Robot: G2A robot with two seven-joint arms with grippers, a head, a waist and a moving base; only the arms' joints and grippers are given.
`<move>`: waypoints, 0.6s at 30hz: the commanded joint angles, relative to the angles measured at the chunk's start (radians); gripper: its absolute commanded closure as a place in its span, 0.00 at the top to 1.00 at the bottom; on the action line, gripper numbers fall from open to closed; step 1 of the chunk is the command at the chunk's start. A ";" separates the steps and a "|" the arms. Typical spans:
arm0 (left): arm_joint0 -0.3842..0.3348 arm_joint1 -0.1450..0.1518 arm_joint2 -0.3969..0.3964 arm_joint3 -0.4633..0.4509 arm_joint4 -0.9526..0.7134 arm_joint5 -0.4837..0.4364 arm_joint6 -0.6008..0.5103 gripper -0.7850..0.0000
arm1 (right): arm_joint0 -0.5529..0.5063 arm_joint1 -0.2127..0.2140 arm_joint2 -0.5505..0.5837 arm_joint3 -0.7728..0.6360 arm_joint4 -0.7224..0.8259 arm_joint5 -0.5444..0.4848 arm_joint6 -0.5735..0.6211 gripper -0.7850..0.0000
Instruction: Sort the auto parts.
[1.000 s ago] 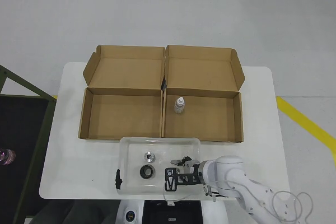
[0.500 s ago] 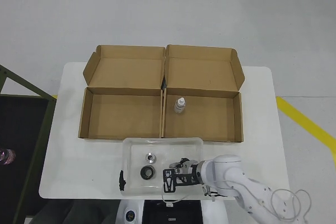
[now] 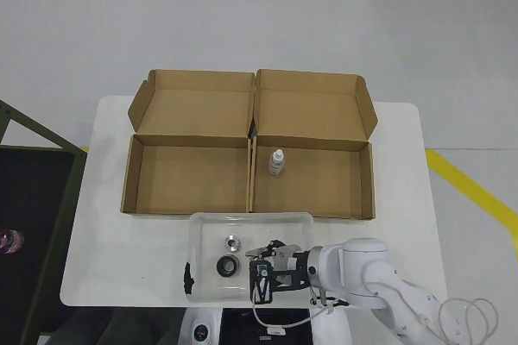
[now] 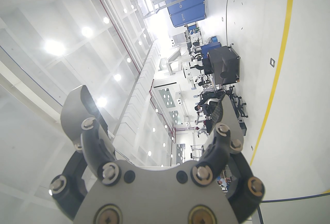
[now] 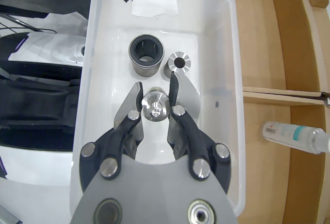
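A: Left tool (image 4: 149, 98)?
B: Tipped up toward the hall ceiling. Fingers spread wide, nothing between them.

A: Right arm (image 3: 388, 289) pose?
B: It enters at the near right of the counter (image 3: 104, 250). The forearm runs along the near edge and the wrist is aimed down the length of the clear bin (image 3: 250, 215). The right tool (image 5: 156, 92) sits inside the bin, with one pad on each side of an upright steel cylinder (image 5: 154, 109). Both pads touch it, so I log this as a grip.

A: Other parts in the bin?
B: Just past the fingertips are a black-lined bearing sleeve (image 5: 145, 54) and a slotted collet (image 5: 178, 62). They stand side by side, close but apart. One fingertip is just beside the collet; I cannot tell whether it touches.

A: Farther out?
B: Two open cardboard boxes abut behind the bin. The right-hand box (image 3: 345, 185) holds a small bottle (image 3: 277, 161) near the wall it shares with the left-hand box (image 3: 190, 177).
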 commanded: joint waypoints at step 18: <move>0.000 0.000 0.000 0.000 0.000 0.000 0.000 1.00 | -0.064 0.022 0.176 -0.034 0.109 0.038 -0.279 0.00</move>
